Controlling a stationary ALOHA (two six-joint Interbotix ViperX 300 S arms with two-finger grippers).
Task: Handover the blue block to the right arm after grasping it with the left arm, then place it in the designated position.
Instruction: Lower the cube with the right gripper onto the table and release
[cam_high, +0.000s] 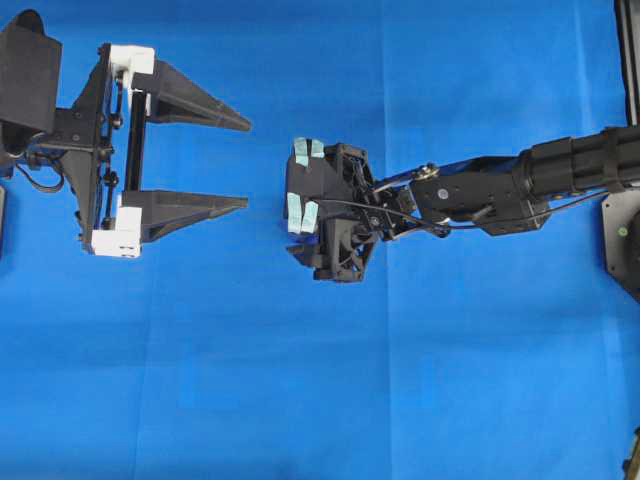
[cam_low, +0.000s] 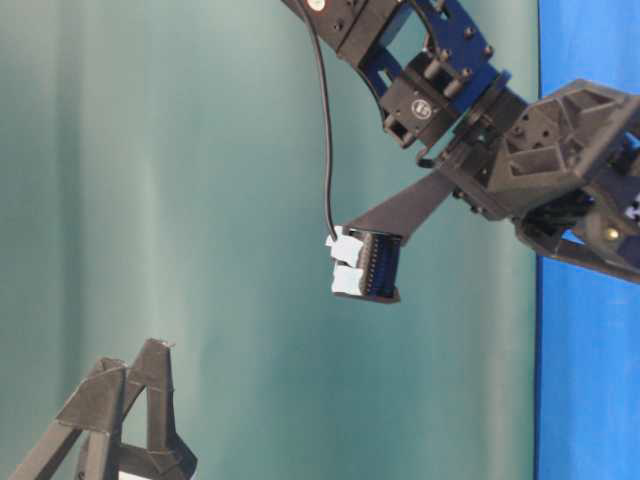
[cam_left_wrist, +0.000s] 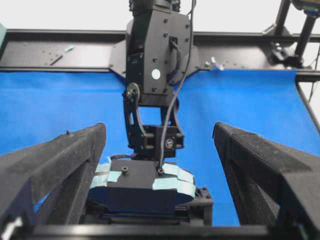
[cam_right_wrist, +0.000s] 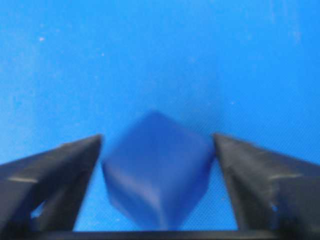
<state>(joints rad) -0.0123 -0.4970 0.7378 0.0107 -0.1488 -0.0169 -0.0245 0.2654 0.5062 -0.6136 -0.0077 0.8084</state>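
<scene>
**Blue block between my right fingers, both claws spread**

The blue cloth (cam_high: 300, 400) covers the whole desk under me, creased in a few straight folds. My left arm (cam_high: 60, 130) sits at the left edge of the desk, its claw (cam_high: 245, 165) spread wide and carrying nothing, white brackets at the roots of its two pointed fingers, tips aimed toward the middle. My right arm (cam_high: 520, 180) reaches in from the right edge to about the middle of the desk, wrist rolled and pointed down at the cloth. Its claw (cam_right_wrist: 157, 145) stands parted: in the right wrist view both fingers flank the blue block (cam_right_wrist: 157, 170), a narrow gap on the left side, the right finger at or just off its edge. The block looks blurred, a dark-blue cube with soft corners, one corner up, darker than the cloth. Whether it rests on the cloth I cannot tell. From overhead my right claw's own body hides most of it. Pale tape strips (cam_high: 300, 210) sit on that body.
</scene>
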